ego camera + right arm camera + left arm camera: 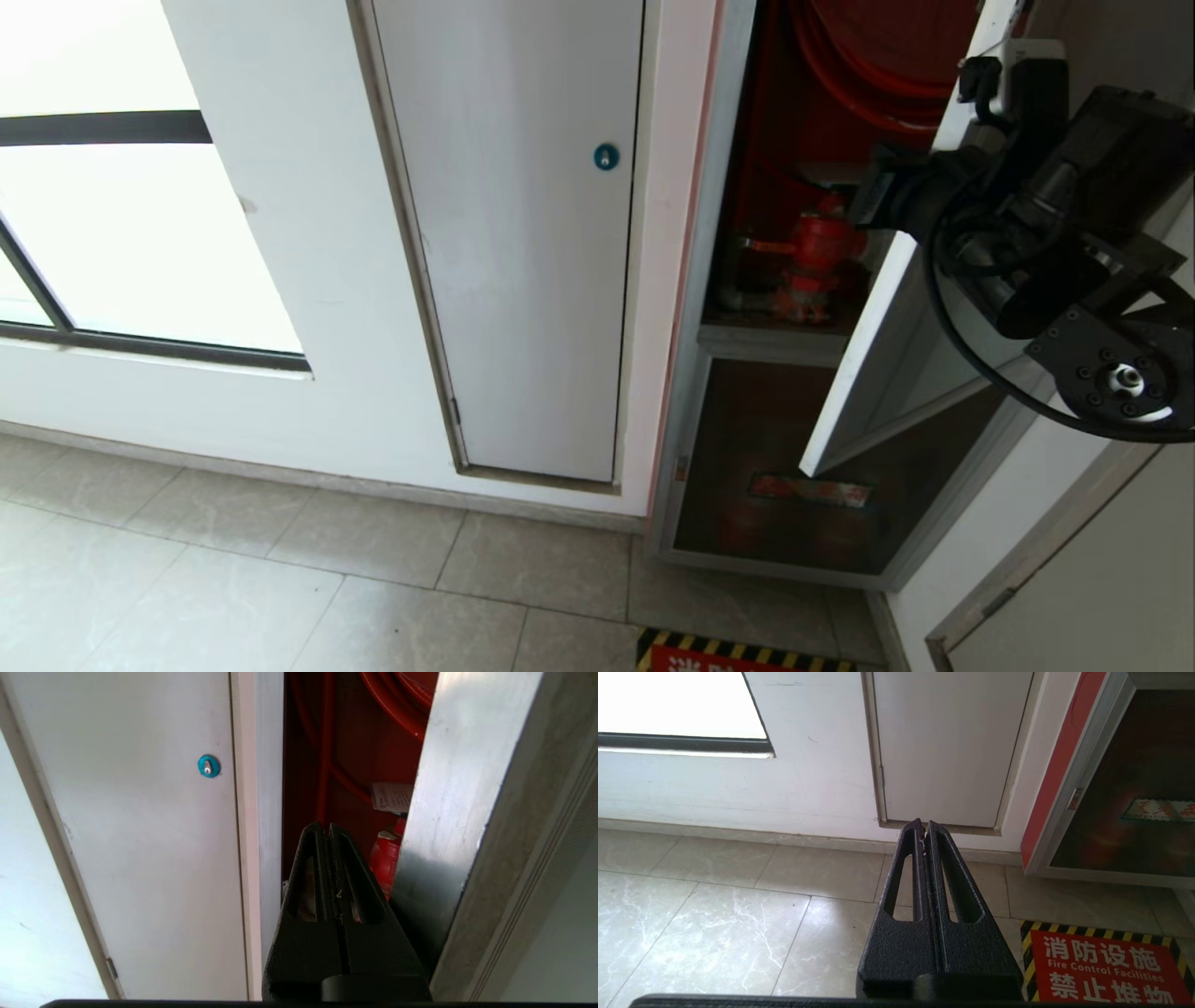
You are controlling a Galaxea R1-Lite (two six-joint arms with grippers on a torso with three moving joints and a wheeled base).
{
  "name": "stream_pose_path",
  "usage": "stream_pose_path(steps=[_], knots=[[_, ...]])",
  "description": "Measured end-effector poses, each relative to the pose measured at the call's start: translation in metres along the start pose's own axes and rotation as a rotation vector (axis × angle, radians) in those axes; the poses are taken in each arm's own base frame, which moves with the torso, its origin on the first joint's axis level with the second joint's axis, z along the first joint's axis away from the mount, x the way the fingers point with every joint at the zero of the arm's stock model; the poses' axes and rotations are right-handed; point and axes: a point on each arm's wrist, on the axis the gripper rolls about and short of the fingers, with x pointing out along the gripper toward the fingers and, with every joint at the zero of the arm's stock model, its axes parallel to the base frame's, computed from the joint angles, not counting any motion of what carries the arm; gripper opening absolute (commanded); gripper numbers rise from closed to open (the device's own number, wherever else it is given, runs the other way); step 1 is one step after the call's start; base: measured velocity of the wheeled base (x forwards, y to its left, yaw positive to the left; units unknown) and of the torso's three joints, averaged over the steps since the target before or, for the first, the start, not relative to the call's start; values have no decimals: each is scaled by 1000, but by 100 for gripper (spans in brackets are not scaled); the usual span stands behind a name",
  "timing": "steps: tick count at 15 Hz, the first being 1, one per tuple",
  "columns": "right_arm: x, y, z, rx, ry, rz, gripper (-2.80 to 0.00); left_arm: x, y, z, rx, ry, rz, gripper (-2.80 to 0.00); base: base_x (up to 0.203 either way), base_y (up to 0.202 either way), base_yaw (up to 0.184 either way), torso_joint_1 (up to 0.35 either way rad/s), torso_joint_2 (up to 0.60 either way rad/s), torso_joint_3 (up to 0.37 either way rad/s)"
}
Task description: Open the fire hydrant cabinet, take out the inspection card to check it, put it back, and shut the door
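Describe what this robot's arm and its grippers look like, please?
The right arm is chunky black housings and grey metal brackets with screw heads, a black cable looping beneath. Each gripper, left gripper and right gripper, has two rough-textured black fingers tapering to a point, with a long slot cut through each.

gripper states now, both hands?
Left hand: closed, empty, parked low over the floor tiles.
Right hand: closed, holding nothing, at the gap beside the open door.
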Motion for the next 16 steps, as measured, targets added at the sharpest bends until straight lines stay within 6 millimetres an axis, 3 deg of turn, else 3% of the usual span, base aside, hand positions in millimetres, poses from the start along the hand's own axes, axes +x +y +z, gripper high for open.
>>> stream_pose_path(steps=[16], knots=[[-71,-38,17,-18,18,-46,-280,0,0,0,0,0,-1,-280,0,0,0,0,0,0]])
